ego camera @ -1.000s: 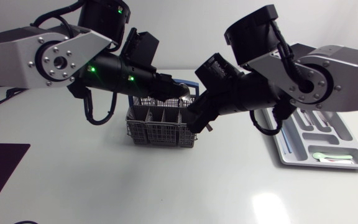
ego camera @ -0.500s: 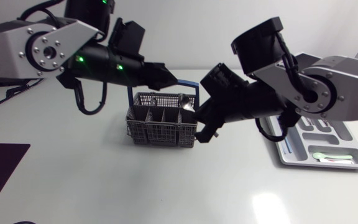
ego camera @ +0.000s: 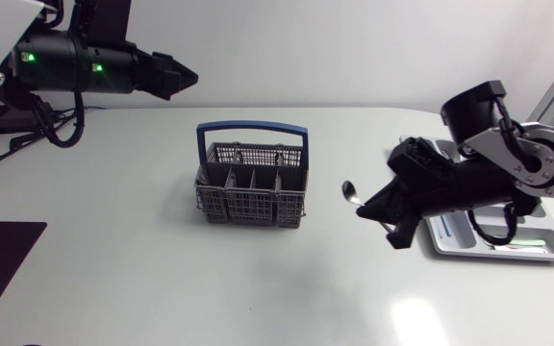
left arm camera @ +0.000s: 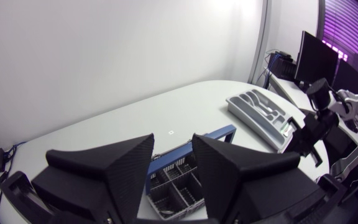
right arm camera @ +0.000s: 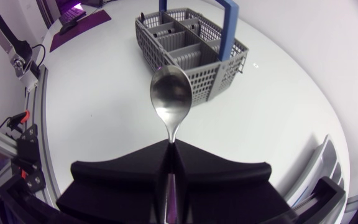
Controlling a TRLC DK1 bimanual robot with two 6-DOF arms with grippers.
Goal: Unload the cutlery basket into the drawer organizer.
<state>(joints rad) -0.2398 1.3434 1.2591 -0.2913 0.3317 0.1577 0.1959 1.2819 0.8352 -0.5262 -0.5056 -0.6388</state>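
Right claw [ego camera: 367, 210] clenched on a spoon [ego camera: 350, 192], fingers pinching the neck just below the bowl from both sides; in the right wrist view the claw [right arm camera: 171, 145] is closed tight, with the handle coming out of the seam between the fingers. Spoon's long axis runs at a slant across the claw, bowl [right arm camera: 171, 93] leading and pointing at the cutlery basket [right arm camera: 191, 46]. From above the bowl end aims up-left toward the basket, handle end back toward the right arm. Spoon is plain shiny metal with an oval bowl, its hollow face toward the wrist camera, and a narrow neck. It sits off the basket, apart from it, between the cutlery basket [ego camera: 251, 192] and the drawer organizer [ego camera: 450, 234], nearer the organizer.

Left claw [ego camera: 187, 76] released, holding nothing, well apart from the basket at the far left of the desk [ego camera: 162, 279]; left wrist view shows its fingers [left arm camera: 126, 171] spread with a gap, and the basket [left arm camera: 180, 190] visible through it.

Basket is grey mesh with a blue handle [ego camera: 251, 126] standing upright, divided into compartments; a few metal pieces stick up in the rear row, type unclear. Organizer is a pale grey tray [left arm camera: 260, 112] with long slots, at the desk's right side by the right arm
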